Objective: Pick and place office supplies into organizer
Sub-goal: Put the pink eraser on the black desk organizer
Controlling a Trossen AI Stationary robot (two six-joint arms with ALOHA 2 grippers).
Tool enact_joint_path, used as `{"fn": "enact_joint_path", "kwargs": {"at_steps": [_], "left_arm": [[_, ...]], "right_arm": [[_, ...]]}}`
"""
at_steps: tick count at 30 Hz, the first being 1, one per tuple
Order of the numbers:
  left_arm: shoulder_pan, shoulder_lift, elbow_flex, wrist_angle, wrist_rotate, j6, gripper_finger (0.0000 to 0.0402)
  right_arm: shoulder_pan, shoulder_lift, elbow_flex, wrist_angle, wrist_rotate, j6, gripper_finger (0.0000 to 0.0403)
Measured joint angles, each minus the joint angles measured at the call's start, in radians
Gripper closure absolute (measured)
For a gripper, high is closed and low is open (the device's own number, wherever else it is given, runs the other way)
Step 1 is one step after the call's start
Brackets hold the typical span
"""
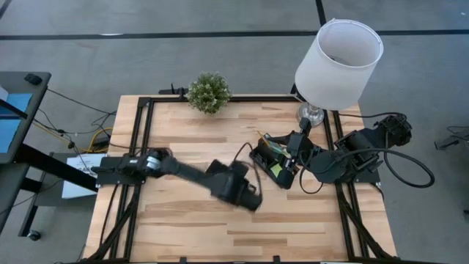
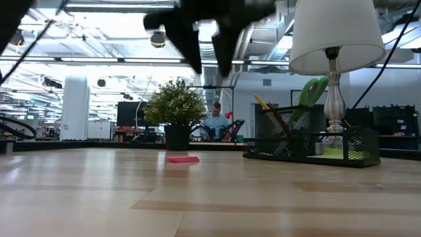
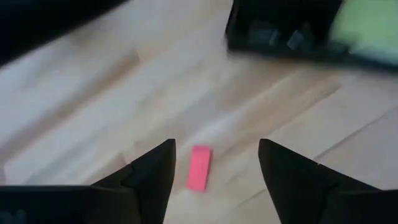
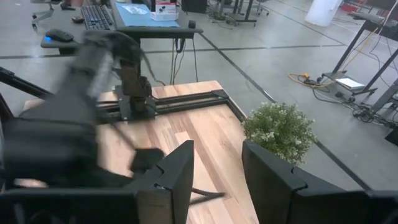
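Wooden tabletop (image 1: pixel 183 227) — your left gripper (image 3: pixel 214 165) hangs open above the pink eraser (image 3: pixel 199 167); descend off-centre and you'll nudge it away. Right gripper (image 4: pixel 217 165), at three o'clock, waits open.

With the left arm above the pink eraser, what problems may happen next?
1. The pink eraser lies flat and thin on the table. The open left hand may push it away or pinch only an edge, so it slips.
2. The organizer already holds scissors and a sticky-note pad, so the eraser may land on its rim.
3. The right hand waits high above the table; the arms could touch during placing.
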Motion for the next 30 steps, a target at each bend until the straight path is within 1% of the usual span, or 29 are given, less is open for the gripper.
{"fn": "enact_joint_path", "kwargs": {"at_steps": [2,4,6,8,9,11,14,19,21,22,24,26,28,30], "left_arm": [[-0.06,-0.012,0.002,-0.04,-0.135,-0.057,0.0189],[-0.111,-0.012,-0.001,-0.086,-0.207,-0.118,0.0196],[-0.146,-0.027,-0.026,-0.066,-0.219,-0.111,0.0201],[-0.16,-0.057,-0.081,-0.081,-0.205,-0.098,0.0205],[-0.165,-0.069,-0.107,-0.085,-0.208,-0.109,0.0206],[-0.182,-0.097,-0.169,-0.071,-0.258,-0.196,0.0209],[-0.24,-0.163,-0.293,-0.076,-0.339,-0.395,0.0215],[-0.383,-0.257,-0.569,-0.075,-0.439,-0.897,0.0221],[-0.417,-0.274,-0.655,-0.075,-0.48,-1.051,0.0221],[-0.426,-0.275,-0.683,-0.047,-0.485,-1.067,0.022],[-0.434,-0.272,-0.698,0.053,-0.433,-0.978,0.0217],[-0.433,-0.271,-0.698,0.153,-0.411,-0.893,0.0213],[-0.426,-0.27,-0.698,0.251,-0.422,-0.837,0.021],[-0.423,-0.27,-0.695,0.28,-0.464,-0.762,0.0208]], "right_arm": [[0.0,0.0,0.0,0.001,0.0,0.0,0.0274],[0.0,0.0,0.0,0.002,0.0,0.0,0.0274],[0.0,0.0,0.0,0.003,0.0,0.0,0.0274],[0.0,0.0,0.0,0.003,0.0,0.0,0.0274],[0.0,0.0,0.0,0.003,0.0,0.0,0.0274],[0.0,0.0,0.0,0.003,0.0,0.0,0.0274],[0.0,0.0,0.0,0.004,0.0,0.0,0.0274],[0.0,0.0,0.0,0.004,0.0,0.0,0.0274],[0.0,0.0,0.0,0.003,0.0,0.0,0.0274],[0.0,0.0,0.0,0.004,0.0,0.0,0.0274],[0.0,0.0,0.0,0.004,0.0,0.0,0.0274],[0.0,0.0,0.0,0.004,0.0,0.0,0.0274],[0.0,0.0,0.0,0.004,0.0,0.0,0.0274],[0.0,0.0,0.0,0.004,0.0,0.0,0.0274]]}}
